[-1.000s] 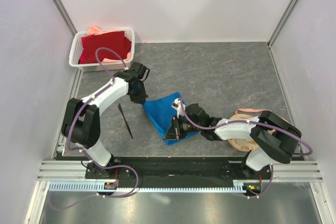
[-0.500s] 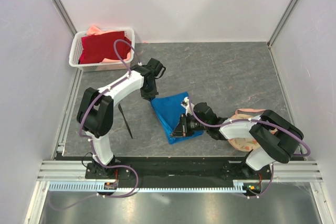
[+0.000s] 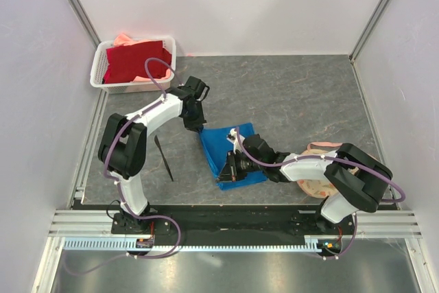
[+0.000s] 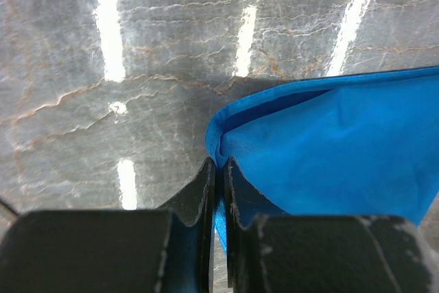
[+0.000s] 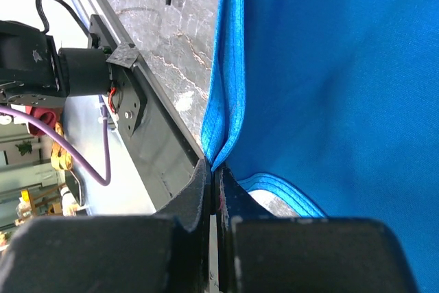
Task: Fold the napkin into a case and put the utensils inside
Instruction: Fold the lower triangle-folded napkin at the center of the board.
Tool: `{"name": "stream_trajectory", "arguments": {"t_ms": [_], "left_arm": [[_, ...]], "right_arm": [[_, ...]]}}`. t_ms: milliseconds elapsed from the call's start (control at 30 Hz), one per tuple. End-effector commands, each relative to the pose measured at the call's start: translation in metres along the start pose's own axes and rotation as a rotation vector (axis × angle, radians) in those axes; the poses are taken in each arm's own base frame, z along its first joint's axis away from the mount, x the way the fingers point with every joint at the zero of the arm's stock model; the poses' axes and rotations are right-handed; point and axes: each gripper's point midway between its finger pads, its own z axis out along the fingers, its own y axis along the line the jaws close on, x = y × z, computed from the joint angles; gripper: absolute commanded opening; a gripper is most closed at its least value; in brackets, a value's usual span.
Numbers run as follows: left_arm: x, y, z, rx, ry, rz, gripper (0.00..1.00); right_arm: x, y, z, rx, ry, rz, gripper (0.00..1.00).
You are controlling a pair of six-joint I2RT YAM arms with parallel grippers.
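On the grey marbled bench (image 3: pixel 309 94), my left pincer (image 4: pixel 219 165) and right pincer (image 5: pixel 212 169) each clamp the folded napkin (image 3: pixel 241 143), its longer side running far to near.

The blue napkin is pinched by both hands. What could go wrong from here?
1. The left hand and right hand each pinch only a thin edge of the napkin, so it may slip free.
2. The black utensil lies close beside the left arm, which could knock it away.
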Motion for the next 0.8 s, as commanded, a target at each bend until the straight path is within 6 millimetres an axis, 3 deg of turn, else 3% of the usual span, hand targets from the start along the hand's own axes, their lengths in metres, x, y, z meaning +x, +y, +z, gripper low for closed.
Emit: {"name": "stream_trajectory", "arguments": {"t_ms": [0,167,300,367,567,667,700,733,767], "left_arm": [[-0.047,-0.008,-0.004,0.122,-0.156,0.006,0.02],[-0.033,-0.017,0.007,0.189,-0.104,0.012,0.02],[-0.023,-0.017,0.015,0.206,-0.080,-0.001,0.02],[-0.022,-0.017,0.015,0.207,-0.081,-0.001,0.02],[-0.020,-0.019,0.015,0.226,-0.072,-0.002,0.02],[-0.020,-0.020,0.015,0.230,-0.069,-0.006,0.02],[-0.020,-0.021,0.014,0.235,-0.070,-0.006,0.02],[-0.019,-0.021,0.014,0.235,-0.068,-0.007,0.02],[-0.019,-0.021,0.014,0.238,-0.066,-0.008,0.02]], "right_arm": [[0.036,0.005,0.000,-0.018,0.141,0.032,0.06],[0.044,-0.001,0.013,0.009,0.176,0.041,0.15],[0.040,-0.003,0.017,0.040,0.179,0.034,0.45],[0.027,-0.004,0.015,0.071,0.169,0.012,0.60],[-0.045,-0.007,-0.005,0.107,0.040,-0.018,0.74],[-0.084,-0.025,-0.007,0.157,-0.025,-0.008,0.73],[-0.092,-0.035,-0.011,0.189,-0.034,0.011,0.70],[-0.111,-0.031,-0.010,0.191,-0.063,-0.008,0.66],[-0.114,-0.044,-0.006,0.237,-0.056,0.004,0.63]]}}
